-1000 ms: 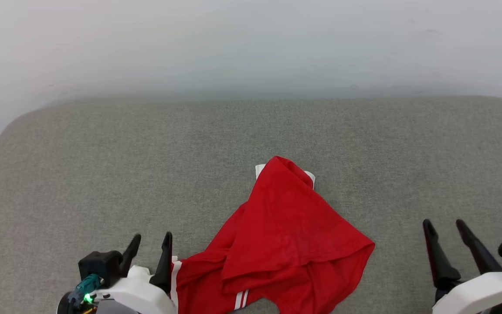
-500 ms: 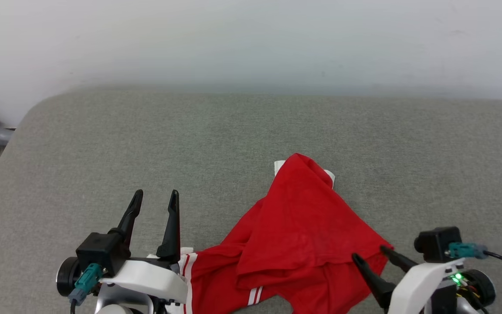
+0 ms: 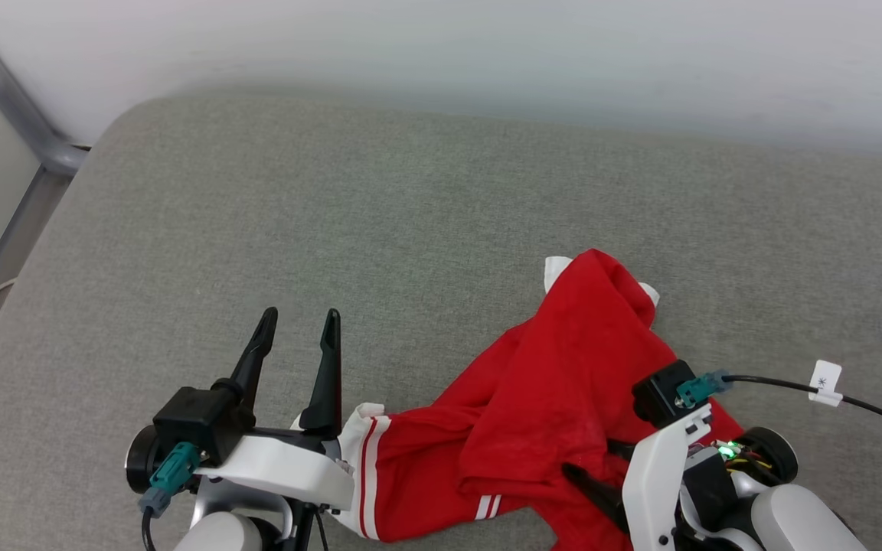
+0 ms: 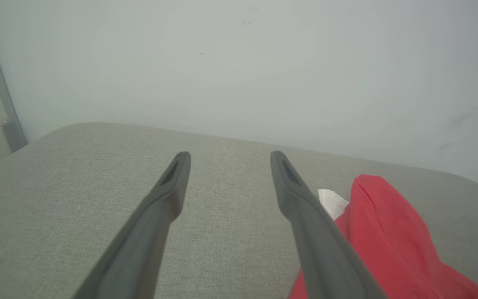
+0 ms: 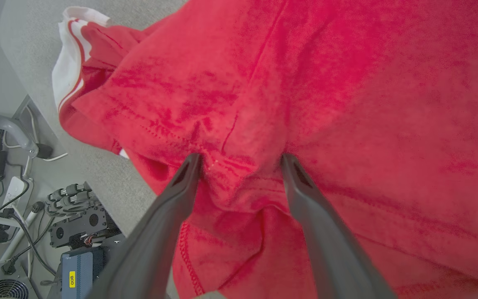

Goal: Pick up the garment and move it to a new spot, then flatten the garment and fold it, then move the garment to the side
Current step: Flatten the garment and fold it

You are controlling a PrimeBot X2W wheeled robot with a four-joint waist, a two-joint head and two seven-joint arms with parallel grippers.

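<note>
The garment (image 3: pixel 548 398) is a crumpled red shirt with white striped trim, lying near the front of the grey cushioned surface (image 3: pixel 410 229). My left gripper (image 3: pixel 299 321) stands open just left of the garment's striped sleeve, holding nothing. In the left wrist view that gripper (image 4: pixel 230 155) points across bare cushion, with the garment (image 4: pixel 388 232) to its right. My right gripper (image 3: pixel 590 459) points down onto the garment's near right part. In the right wrist view it (image 5: pixel 240 160) is open, both tips pressed into the red cloth (image 5: pixel 347 104) and a bunched fold between them.
A pale wall rises behind the cushion. A grey metal frame (image 3: pixel 27 130) runs along the cushion's left edge. A black cable with a white tag (image 3: pixel 824 383) trails right from my right wrist. Cables and equipment (image 5: pixel 69 207) lie on the floor below the cushion's edge.
The head camera has swung, shifting the whole picture rightward. My right gripper came in from the right and tipped down onto the garment. My left gripper has stretched further forward, still open.
</note>
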